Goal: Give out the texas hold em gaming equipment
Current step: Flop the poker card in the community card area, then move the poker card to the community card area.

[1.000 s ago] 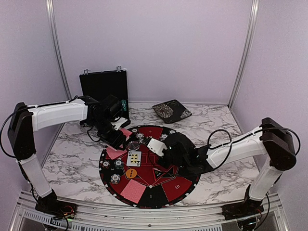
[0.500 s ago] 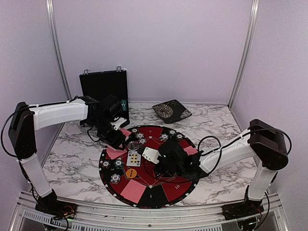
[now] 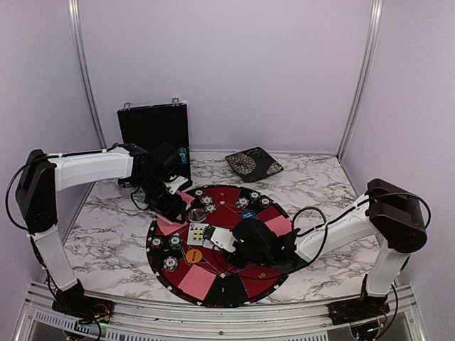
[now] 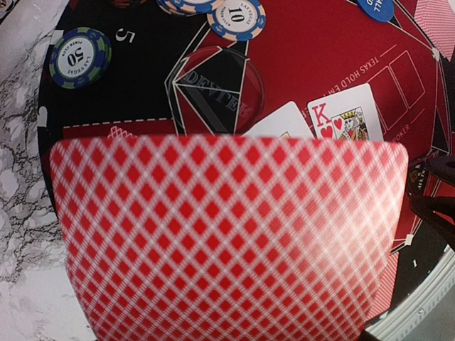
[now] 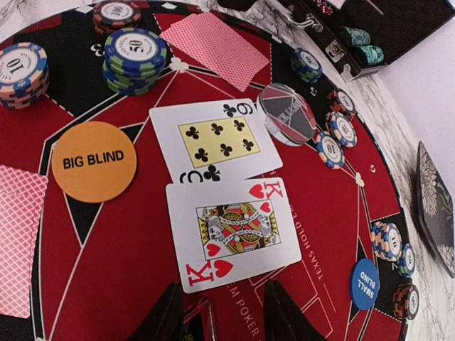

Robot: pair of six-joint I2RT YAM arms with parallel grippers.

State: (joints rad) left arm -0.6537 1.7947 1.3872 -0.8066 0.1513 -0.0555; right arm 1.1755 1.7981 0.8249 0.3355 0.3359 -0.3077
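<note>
Right wrist view gives you the clearest read: the right jaws stand partly open with nothing between them, their dark fingers (image 5: 165,318) low over the round mat (image 5: 106,277). The king of hearts (image 5: 231,231) lies face up and flat just beyond the tips. Its far edge just overlaps the six of clubs (image 5: 217,138), also face up. The orange BIG BLIND disc (image 5: 93,161) sits just left of those two cards, and the clear disc (image 5: 286,114) just right of the six. The blue small-blind disc (image 5: 365,283) lies farther right, near the mat's rim. A stack of striped chips (image 5: 135,58) stands past the orange disc, with a face-down card (image 5: 215,48) beside it. Left wrist view is filled by a lifted red-backed card (image 4: 227,234), blurred and close to the lens above the mat. The left jaws are hidden behind it, so you can only take it that they are clamped on that card. Top external view puts the left arm (image 3: 92,165) over the mat's far left edge and the right arm (image 3: 341,227) reaching toward its centre, on the marble desk (image 3: 106,227), with a black case (image 3: 153,126) at the back left.
</note>
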